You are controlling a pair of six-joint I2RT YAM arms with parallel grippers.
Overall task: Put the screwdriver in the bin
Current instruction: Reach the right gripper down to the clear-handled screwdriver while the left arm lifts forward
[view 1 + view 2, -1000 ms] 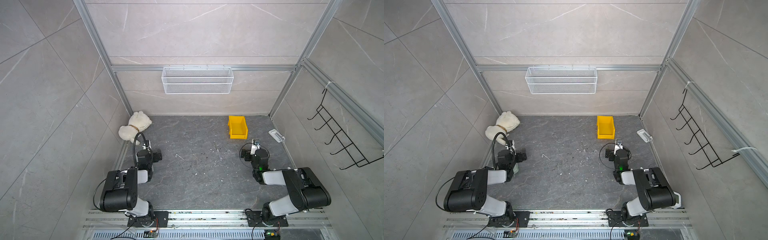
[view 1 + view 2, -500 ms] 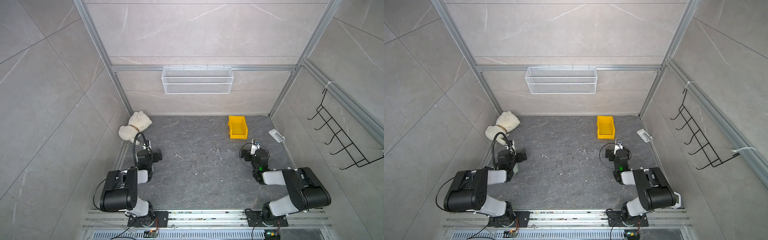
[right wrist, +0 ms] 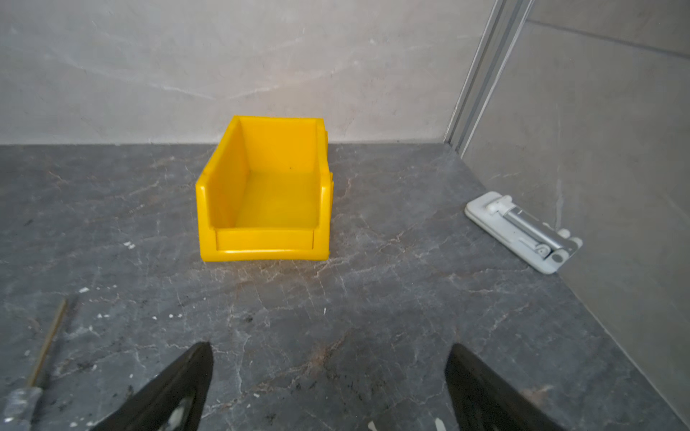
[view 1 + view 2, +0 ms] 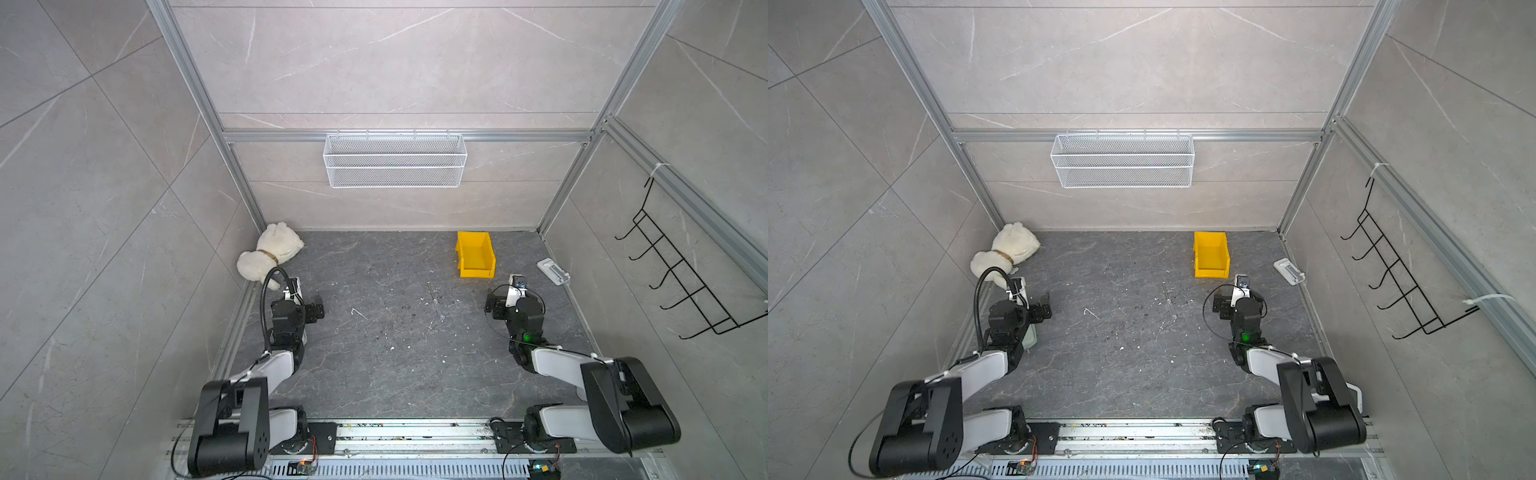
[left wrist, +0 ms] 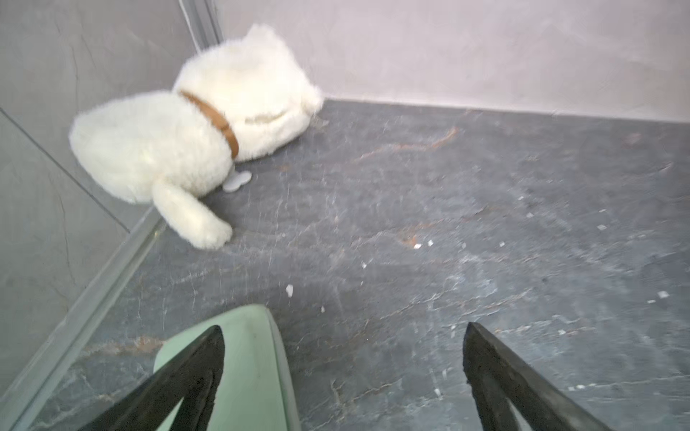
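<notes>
Grey stone counter (image 4: pixel 374 365): thin clear-handled screwdriver (image 4: pixel 435 300) lies ungrasped near empty yellow plastic bin (image 4: pixel 478 273); left hand (image 5: pixel 343 330), right hand (image 3: pixel 328 347) spread empty.

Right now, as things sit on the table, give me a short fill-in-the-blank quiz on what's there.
1. The bin is bright ____.
2. That bin is ____; the screwdriver lies outside it on the table.
3. The white stuffed toy wears a ____ collar.
4. The wire basket hangs on the back ____.

Missing words: yellow, empty, brown, wall.
</notes>
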